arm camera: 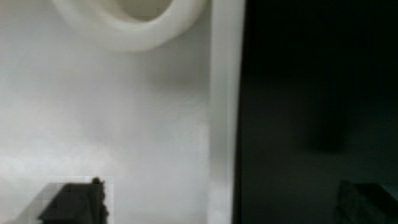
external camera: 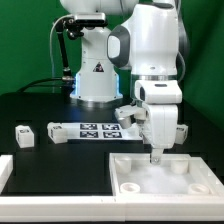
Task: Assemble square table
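Note:
The square tabletop (external camera: pixel 165 178), a white slab with a raised rim and round corner recesses, lies at the front on the exterior view's right. My gripper (external camera: pixel 156 152) points down at its back rim. In the wrist view the gripper (arm camera: pixel 219 205) is open and empty. One dark fingertip (arm camera: pixel 71 203) is over the white slab (arm camera: pixel 107 120). The other is over the black table beyond the slab's edge. A round recess (arm camera: pixel 125 22) shows ahead. A white tagged leg block (external camera: pixel 22 135) lies far to the exterior view's left.
The marker board (external camera: pixel 92 130) lies flat behind the tabletop, with a small white block (external camera: pixel 55 131) at its end. A small tagged part (external camera: pixel 125 114) sits near the robot base (external camera: pixel 95 75). A white border rail (external camera: pixel 5 170) runs along the front left.

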Robot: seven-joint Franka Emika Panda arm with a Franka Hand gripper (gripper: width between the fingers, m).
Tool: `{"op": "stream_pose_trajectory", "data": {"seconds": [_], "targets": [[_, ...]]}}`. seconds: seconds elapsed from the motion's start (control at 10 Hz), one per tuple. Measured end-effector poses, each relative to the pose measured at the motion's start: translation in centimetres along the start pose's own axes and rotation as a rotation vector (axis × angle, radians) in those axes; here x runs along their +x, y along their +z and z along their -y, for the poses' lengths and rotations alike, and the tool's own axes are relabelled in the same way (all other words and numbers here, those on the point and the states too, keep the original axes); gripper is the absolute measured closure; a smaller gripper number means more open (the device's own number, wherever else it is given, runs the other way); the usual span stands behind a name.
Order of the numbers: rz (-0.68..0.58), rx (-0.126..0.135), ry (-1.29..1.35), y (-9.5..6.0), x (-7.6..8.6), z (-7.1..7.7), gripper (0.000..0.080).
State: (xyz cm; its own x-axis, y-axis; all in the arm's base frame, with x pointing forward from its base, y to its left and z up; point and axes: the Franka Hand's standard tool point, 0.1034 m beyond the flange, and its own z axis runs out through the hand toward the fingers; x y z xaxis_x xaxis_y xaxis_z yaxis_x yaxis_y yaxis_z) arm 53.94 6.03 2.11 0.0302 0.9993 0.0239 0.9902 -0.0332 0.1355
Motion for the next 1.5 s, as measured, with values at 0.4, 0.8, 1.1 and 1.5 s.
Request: {"op": "stream_pose_trajectory", "data": {"seconds": [0.4,0.8,1.1,1.5], "targets": [[0.004,-0.008,0.098,-1.6,0.5,-0.1,0.0151],[0.031,0.017,0.506,-5.3,6.3,1.5,0.0151],[0.022,0.015,0.685,-5.3,6.8,1.5,0.0151],[0.070,0.061,1.136,-5.8,7.4,3.4,0.0151]]}}
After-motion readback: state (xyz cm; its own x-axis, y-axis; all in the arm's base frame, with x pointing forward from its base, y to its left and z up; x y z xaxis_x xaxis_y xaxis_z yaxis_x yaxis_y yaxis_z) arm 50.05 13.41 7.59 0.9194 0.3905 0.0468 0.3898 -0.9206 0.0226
